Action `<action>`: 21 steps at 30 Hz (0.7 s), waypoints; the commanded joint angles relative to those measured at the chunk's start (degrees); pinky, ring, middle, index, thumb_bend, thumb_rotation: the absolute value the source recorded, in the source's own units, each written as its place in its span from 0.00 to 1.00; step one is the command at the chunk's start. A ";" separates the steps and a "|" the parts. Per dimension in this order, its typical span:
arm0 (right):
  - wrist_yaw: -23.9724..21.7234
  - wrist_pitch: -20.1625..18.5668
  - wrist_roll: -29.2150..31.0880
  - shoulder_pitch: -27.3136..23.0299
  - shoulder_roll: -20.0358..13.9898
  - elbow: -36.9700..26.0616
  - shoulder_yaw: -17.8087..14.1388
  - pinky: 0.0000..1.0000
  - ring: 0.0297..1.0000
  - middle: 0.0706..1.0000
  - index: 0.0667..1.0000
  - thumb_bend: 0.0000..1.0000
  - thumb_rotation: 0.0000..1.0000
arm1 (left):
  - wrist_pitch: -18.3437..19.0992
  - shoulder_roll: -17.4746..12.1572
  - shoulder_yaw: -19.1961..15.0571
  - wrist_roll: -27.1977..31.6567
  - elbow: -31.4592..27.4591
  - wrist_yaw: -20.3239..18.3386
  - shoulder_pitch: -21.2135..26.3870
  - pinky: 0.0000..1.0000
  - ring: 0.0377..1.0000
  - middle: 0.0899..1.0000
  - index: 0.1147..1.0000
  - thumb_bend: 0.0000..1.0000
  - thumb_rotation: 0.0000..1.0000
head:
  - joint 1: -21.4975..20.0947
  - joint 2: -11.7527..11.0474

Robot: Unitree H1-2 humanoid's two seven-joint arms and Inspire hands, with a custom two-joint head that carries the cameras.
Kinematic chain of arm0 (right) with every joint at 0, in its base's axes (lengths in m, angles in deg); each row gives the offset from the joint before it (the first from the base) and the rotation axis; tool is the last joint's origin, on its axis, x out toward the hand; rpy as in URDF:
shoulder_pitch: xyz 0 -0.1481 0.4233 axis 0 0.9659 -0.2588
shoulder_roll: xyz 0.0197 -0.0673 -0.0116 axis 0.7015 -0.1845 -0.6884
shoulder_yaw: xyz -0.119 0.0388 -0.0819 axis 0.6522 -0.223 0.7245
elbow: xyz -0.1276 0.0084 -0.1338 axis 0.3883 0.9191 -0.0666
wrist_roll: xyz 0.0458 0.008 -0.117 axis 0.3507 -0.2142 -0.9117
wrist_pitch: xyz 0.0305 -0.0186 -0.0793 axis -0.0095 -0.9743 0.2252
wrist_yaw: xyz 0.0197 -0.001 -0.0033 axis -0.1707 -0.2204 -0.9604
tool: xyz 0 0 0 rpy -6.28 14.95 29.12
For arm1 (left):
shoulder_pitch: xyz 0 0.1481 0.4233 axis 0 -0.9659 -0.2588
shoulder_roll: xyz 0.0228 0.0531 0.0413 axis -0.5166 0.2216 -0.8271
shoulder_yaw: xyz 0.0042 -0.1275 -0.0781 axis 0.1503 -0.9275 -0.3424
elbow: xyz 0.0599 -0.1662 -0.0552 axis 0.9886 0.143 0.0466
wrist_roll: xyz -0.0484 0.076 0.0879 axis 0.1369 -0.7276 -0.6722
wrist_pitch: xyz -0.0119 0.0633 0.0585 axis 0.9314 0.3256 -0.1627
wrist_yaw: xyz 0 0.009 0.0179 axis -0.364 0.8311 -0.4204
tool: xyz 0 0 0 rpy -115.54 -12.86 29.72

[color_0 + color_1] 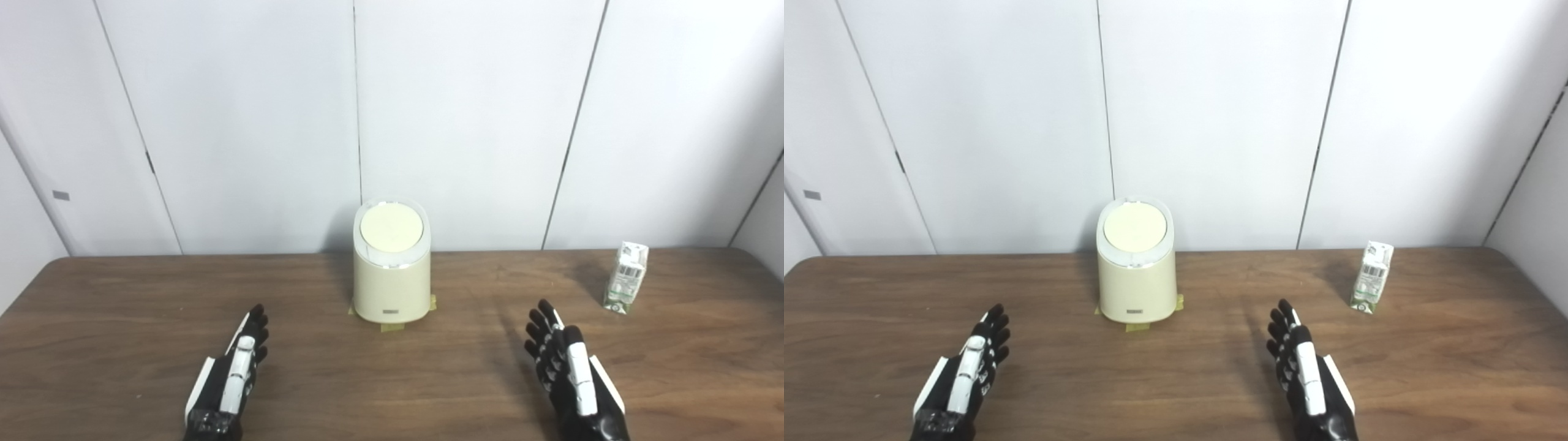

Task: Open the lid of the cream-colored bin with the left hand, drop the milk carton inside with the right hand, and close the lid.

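Your left hand [229,373] is held well above the counter [122,343], fingers stretched forward and slightly apart, holding nothing. Ahead of it and off to its right stands the bin [391,269], well apart from the fingertips, with yellow tape [392,326] showing under its base. The lid [391,228] is shut, a pale disc set in a lighter ring. The tape suggests the bin will stay put when you press or lift at the top, so you need not brace the body. I judge the plastic stiff and smooth; a push near the front edge of the lid, where a small catch seems to sit, looks like the likeliest place to work, though the pictures do not show how it opens.

Your right hand [572,367] is also spread and empty, fingers pointing forward. The milk carton [626,277] stands upright ahead of it and a little to its right, nearer than the bin is to the left hand, but not touching.

Expect the carton to be light, and easy to tip if you nudge it. Its walls are thin card, likely to dent under a hard squeeze, and the coating may be slick. Take it around the middle of its 2 broad faces, thumb opposite fingers, with gentle pressure.
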 commanded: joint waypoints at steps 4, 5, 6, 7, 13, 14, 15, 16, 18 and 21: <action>-1.44 2.91 1.21 -0.96 -0.08 -0.96 -0.59 1.00 1.00 1.00 1.00 0.64 1.00 | 1.13 -0.24 0.03 -1.95 -2.42 1.35 2.83 1.00 1.00 1.00 1.00 0.57 0.80 | 0.14 0.04; -1.56 2.86 1.16 -0.93 -0.14 -0.86 -0.58 1.00 1.00 1.00 1.00 0.64 1.00 | 2.11 -0.24 0.11 -2.53 -3.01 1.64 3.44 1.00 1.00 1.00 1.00 0.58 0.76 | 0.14 0.04; -1.66 2.79 1.09 -0.91 -0.19 -0.79 -0.57 1.00 1.00 1.00 1.00 0.64 1.00 | 2.99 -0.29 0.17 -3.04 -3.56 1.87 4.16 1.00 1.00 1.00 1.00 0.58 0.71 | 0.14 0.04; -1.72 2.75 1.04 -0.93 -0.17 -0.69 -0.54 1.00 1.00 1.00 1.00 0.64 1.00 | 3.79 -0.47 0.29 -3.81 -4.00 2.13 5.02 0.98 1.00 1.00 1.00 0.59 0.67 | -0.09 0.31; -2.10 3.13 0.74 -1.32 -0.23 0.23 -0.33 1.00 1.00 1.00 1.00 0.65 1.00 | 9.78 -1.31 0.57 -6.33 -5.99 2.72 12.74 0.92 0.96 0.96 1.00 0.75 0.55 | -0.18 0.47; -2.18 3.21 0.76 -1.39 -0.25 0.33 -0.30 1.00 1.00 1.00 1.00 0.65 1.00 | 10.57 -1.32 0.47 -6.21 -6.09 2.59 13.90 0.90 0.96 0.97 1.00 0.76 0.51 | -0.18 0.47; -2.22 3.11 0.86 -1.49 -0.21 0.39 -0.28 1.00 1.00 1.00 1.00 0.65 1.00 | 11.38 -1.63 0.72 -7.19 -5.80 2.61 16.24 0.90 0.96 0.97 1.00 0.76 0.49 | -0.22 0.52; -2.16 2.87 0.77 -1.59 -0.16 0.40 -0.23 1.00 1.00 1.00 1.00 0.65 1.00 | 11.84 -1.82 0.88 -7.99 -5.16 2.72 18.45 0.89 0.95 0.97 1.00 0.77 0.48 | -0.35 0.60; -1.88 2.22 0.51 -1.74 -0.07 0.26 -0.14 1.00 1.00 1.00 1.00 0.66 1.00 | 12.20 -2.01 1.24 -10.03 -3.72 2.69 21.91 0.88 0.95 0.97 1.00 0.79 0.45 | -0.59 0.66; -2.03 2.22 0.61 -1.99 -0.07 0.33 -0.06 1.00 1.00 1.00 1.00 0.66 1.00 | 12.26 -1.48 1.67 -14.46 -2.21 1.23 24.88 0.89 0.95 0.96 1.00 0.79 0.48 | -0.74 0.62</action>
